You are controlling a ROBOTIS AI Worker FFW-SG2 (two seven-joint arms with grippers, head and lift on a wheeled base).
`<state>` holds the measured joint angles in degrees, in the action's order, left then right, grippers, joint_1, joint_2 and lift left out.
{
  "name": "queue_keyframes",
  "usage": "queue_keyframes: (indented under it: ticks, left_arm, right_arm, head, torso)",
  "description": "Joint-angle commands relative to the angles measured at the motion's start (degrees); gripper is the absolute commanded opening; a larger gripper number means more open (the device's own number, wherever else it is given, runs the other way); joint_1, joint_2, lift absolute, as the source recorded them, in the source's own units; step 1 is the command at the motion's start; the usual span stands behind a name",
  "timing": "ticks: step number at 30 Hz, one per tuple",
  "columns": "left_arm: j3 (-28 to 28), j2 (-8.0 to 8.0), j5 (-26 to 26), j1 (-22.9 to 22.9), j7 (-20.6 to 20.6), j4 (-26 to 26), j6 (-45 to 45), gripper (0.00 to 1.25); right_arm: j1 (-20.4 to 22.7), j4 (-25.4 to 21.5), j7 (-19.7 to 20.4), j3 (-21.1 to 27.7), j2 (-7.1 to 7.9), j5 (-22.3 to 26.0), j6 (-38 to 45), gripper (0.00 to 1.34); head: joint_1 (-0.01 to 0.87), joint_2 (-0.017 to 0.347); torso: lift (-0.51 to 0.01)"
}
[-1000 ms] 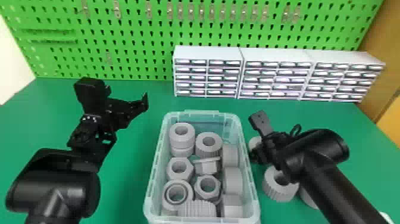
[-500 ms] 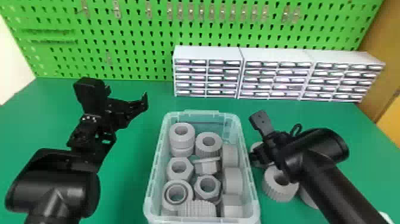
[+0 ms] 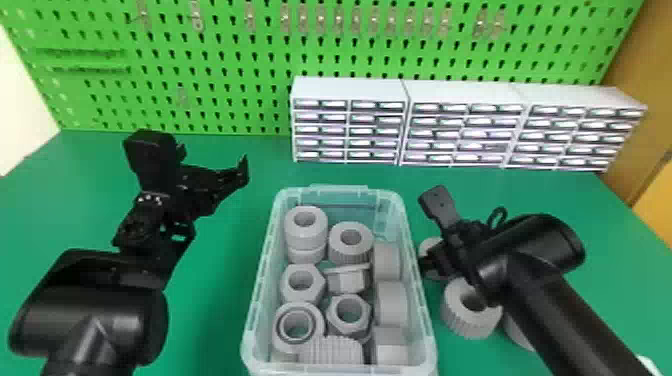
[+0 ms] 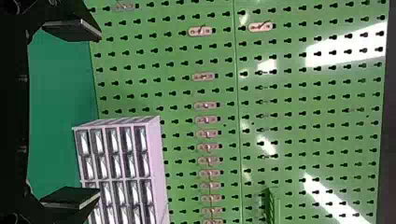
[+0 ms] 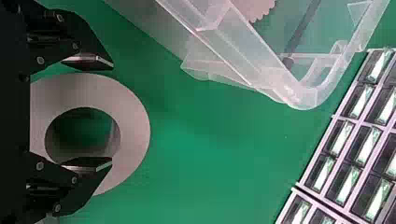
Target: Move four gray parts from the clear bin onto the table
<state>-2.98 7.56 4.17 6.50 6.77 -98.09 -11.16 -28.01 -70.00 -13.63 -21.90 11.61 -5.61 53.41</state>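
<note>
1. Got the right gripper point(image 5: 112, 114) spread wide, apparently holding nothing.
2. Lift straight off that thick gray plastic ring point(image 5: 134, 130) on the green table point(image 5: 210, 177), no nudging.
3. Swing back to the clear plastic bin point(image 3: 262, 280); leave the left gripper point(image 4: 99, 113) idle.
4. Barely shifted since a second ago, tbh.

The worktop point(image 3: 215, 300) is a deep, even green, and the pegboard point(image 3: 225, 90) behind it a brighter green, patterned with rows of dark holes. The gray parts point(image 3: 390, 302) are plain, some ribbed with fine parallel lines. The bin point(image 3: 425, 320) is clear with a milky tint. White cabinets point(image 3: 465, 125) carry a grid of dark, pale-streaked drawer fronts. The fingers point(image 5: 93, 60) are black.
</note>
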Motion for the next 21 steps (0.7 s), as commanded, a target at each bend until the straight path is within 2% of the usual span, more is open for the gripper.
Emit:
queue_keyframes:
  ticks: [1, 6, 13, 21]
  left_arm:
    - [0.1, 0.00, 0.0, 0.0, 0.0, 0.0, 0.0, 1.14]
    - [0.1, 0.00, 0.0, -0.1, 0.0, 0.0, 0.0, 1.14]
    - [-0.1, 0.00, 0.0, -0.1, 0.0, 0.0, 0.0, 1.14]
    - [0.0, 0.00, 0.0, -0.1, 0.0, 0.0, 0.0, 1.14]
  right_arm:
    - [-0.1, -0.7, 0.0, 0.0, 0.08, -0.8, 0.4, 0.81]
    - [-0.4, -3.0, 0.0, -0.5, 0.17, -3.9, 0.4, 0.81]
    - [-0.5, -7.9, 0.0, 0.5, 0.43, -4.1, 0.4, 0.81]
    - [-0.1, -16.6, 0.0, 0.4, 0.87, -4.0, 1.6, 0.81]
  head:
    - [0.686, 0.026]
    - [0.686, 0.026]
    - [0.686, 0.026]
    - [0.686, 0.026]
  torso:
    - [-0.050]
    - [-0.050]
    - [-0.050]
    - [-0.050]
